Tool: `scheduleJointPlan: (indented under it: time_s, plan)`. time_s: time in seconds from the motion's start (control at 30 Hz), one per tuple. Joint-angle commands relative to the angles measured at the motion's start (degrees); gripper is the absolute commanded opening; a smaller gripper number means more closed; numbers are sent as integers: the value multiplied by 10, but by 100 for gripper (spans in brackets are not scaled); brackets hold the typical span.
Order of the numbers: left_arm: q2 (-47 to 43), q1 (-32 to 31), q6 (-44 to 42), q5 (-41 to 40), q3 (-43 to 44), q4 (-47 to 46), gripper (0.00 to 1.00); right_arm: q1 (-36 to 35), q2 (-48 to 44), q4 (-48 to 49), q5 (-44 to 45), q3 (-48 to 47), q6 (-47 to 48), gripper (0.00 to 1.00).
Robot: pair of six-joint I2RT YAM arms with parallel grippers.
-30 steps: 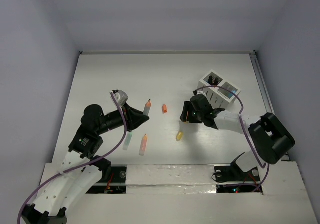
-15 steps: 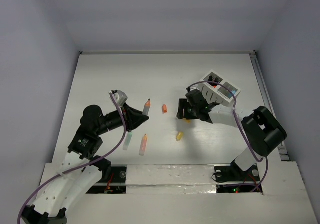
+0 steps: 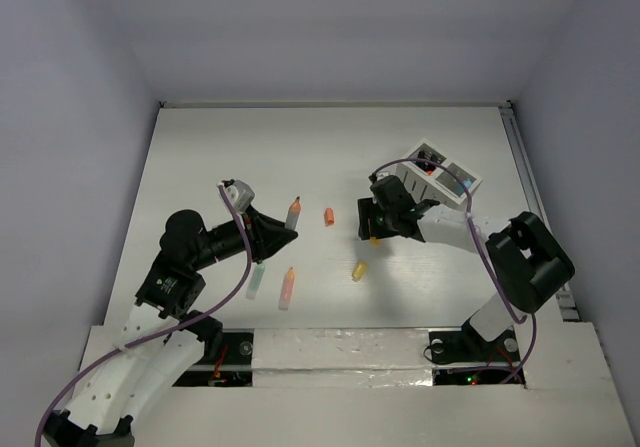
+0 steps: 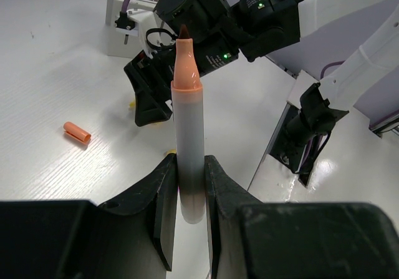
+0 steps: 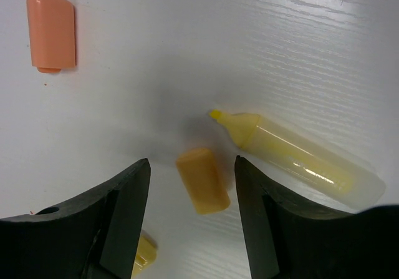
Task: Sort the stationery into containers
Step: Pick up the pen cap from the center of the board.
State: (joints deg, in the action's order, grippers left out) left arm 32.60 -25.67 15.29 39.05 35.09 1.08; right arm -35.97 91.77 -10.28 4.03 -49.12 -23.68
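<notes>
Lying nearest the arm bases, a mint marker (image 3: pixel 256 280) and an orange highlighter (image 3: pixel 287 287) rest side by side on the white table (image 3: pixel 200 167). Both are smooth plastic sticks with their long axes running roughly near to far, and a short yellow piece (image 3: pixel 359 270) sits well to their right. Just beyond, the left gripper (image 4: pixel 190 166) is clamped on an uncapped marker (image 4: pixel 188 129). Its frosted grey barrel, orange collar and dark tip point straight out from the fingers toward the far right, and the wrist view shows that finish up close. Farther on, a stubby orange cap (image 3: pixel 329 216) lies loose on the faintly grained surface. Right of it the right gripper (image 3: pixel 372 223) hangs low with its fingers spread, holding nothing. From above it hides what its own camera shows: a rounded yellow cap (image 5: pixel 201 180) between the fingers and, just beside it, an uncapped yellow highlighter (image 5: pixel 299 157), translucent, its chisel tip toward that view's upper left. Farthest back stands the white box (image 3: pixel 440 175), rectangular, slotted and divided.
</notes>
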Motion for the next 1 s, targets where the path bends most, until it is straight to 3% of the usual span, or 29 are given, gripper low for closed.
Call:
scheduleJointPlan:
  time_s: [0.0, 0.57, 0.9, 0.97]
  plan:
    - [-5, -2, -7, 5, -6, -28, 0, 3, 16, -32, 0, -43, 34, 61]
    - [-9, -2, -7, 4, -6, -28, 0, -8, 44, -105, -1, -77, 68, 56]
    - [-9, -2, -6, 4, -6, -29, 0, -13, 40, -103, 16, -77, 62, 22]
    - [-10, -2, -6, 2, -6, -29, 0, -13, 25, -89, 12, -77, 56, 20]
